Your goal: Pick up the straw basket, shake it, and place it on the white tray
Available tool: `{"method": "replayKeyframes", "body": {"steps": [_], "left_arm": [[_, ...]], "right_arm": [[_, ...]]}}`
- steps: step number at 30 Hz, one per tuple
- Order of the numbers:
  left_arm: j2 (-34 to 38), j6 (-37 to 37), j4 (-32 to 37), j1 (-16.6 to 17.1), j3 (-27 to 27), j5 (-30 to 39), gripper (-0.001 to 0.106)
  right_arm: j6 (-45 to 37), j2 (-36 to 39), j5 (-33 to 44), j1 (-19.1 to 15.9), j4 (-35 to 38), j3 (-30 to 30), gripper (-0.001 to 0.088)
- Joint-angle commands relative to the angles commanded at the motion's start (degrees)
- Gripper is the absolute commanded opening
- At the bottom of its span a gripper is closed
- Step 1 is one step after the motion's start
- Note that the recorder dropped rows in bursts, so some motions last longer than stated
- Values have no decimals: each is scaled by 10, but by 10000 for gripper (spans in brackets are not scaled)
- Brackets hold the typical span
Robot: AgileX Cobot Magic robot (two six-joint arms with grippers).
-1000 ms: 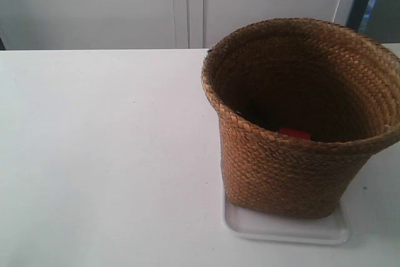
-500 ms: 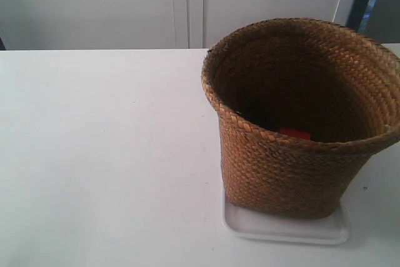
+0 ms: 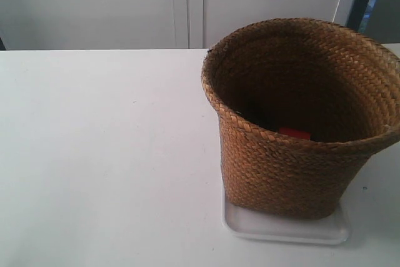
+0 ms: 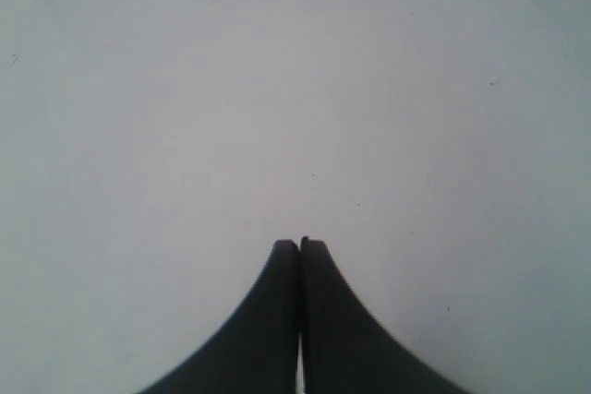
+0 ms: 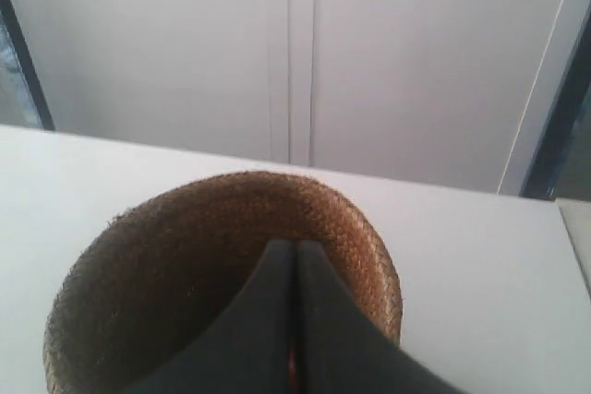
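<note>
The straw basket (image 3: 284, 167) stands upright on the white tray (image 3: 284, 230) at the exterior view's right, its base covering most of the tray. No arm shows in the exterior view. In the right wrist view my right gripper (image 5: 295, 244) is shut, its black fingers pressed together in front of the basket's open mouth (image 5: 175, 274) and apart from the rim. In the left wrist view my left gripper (image 4: 299, 243) is shut with nothing in it, over the bare white table (image 4: 295, 89). The basket and tray do not show in that view.
A small red thing (image 3: 294, 132) lies inside the basket near its front wall. The white table (image 3: 106, 154) stretches to the exterior view's left. White cabinet doors (image 3: 187, 4) stand behind the table's far edge.
</note>
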Motion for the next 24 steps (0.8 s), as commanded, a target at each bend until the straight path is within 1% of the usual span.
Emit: {"method": "replayKeyframes", "body": {"steps": [3, 8, 12, 16, 17, 18, 19, 20, 23, 24], "left_arm": [[0, 0, 0, 0, 0, 0, 0], [0, 0, 0, 0, 0, 0, 0], [0, 0, 0, 0, 0, 0, 0], [0, 0, 0, 0, 0, 0, 0], [0, 0, 0, 0, 0, 0, 0], [0, 0, 0, 0, 0, 0, 0], [0, 0, 0, 0, 0, 0, 0], [0, 0, 0, 0, 0, 0, 0], [0, 0, 0, 0, 0, 0, 0], [0, 0, 0, 0, 0, 0, 0]], "right_arm": [[1, -59, -26, 0, 0, 38, 0], [29, -126, -30, 0, 4, 88, 0], [29, -145, -52, 0, 3, 125, 0], [31, -182, -62, 0, 4, 199, 0], [46, -192, -72, 0, 4, 230, 0], [76, -196, -81, 0, 4, 246, 0], [103, -197, -82, 0, 4, 257, 0], [111, -197, -84, 0, 3, 264, 0], [103, -197, -115, 0, -2, 274, 0], [103, -197, -139, 0, -6, 283, 0]]}}
